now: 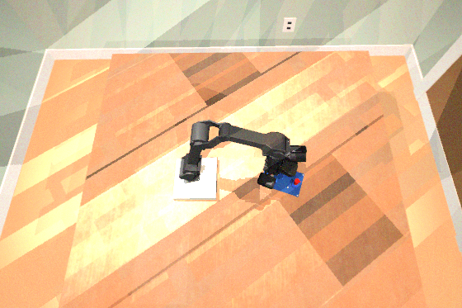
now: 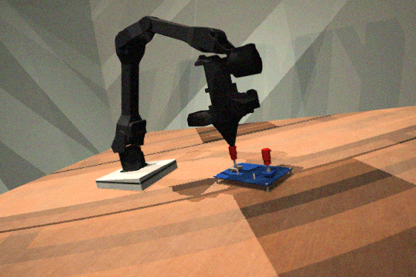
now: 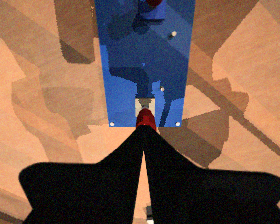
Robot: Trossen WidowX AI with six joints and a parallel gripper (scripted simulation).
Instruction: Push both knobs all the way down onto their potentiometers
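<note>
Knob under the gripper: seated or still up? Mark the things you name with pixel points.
Still up: in the exterior view, bare shaft shows between the red knob (image 2: 232, 153) (image 3: 145, 120) and its potentiometer (image 2: 235, 169) (image 3: 138, 105).

Wood-look table — orange-tan planks w/ darker brown patches, lit unevenly. On it: white base plate under the arm, &, apart from it, blue circuit board — on short legs.

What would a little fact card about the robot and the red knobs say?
Hand: shut, tip at the top of the near knob
Near knob: red, up on its shaft, not pushed down
Other knob: red, also up on its shaft
Board: blue, on short legs
</note>
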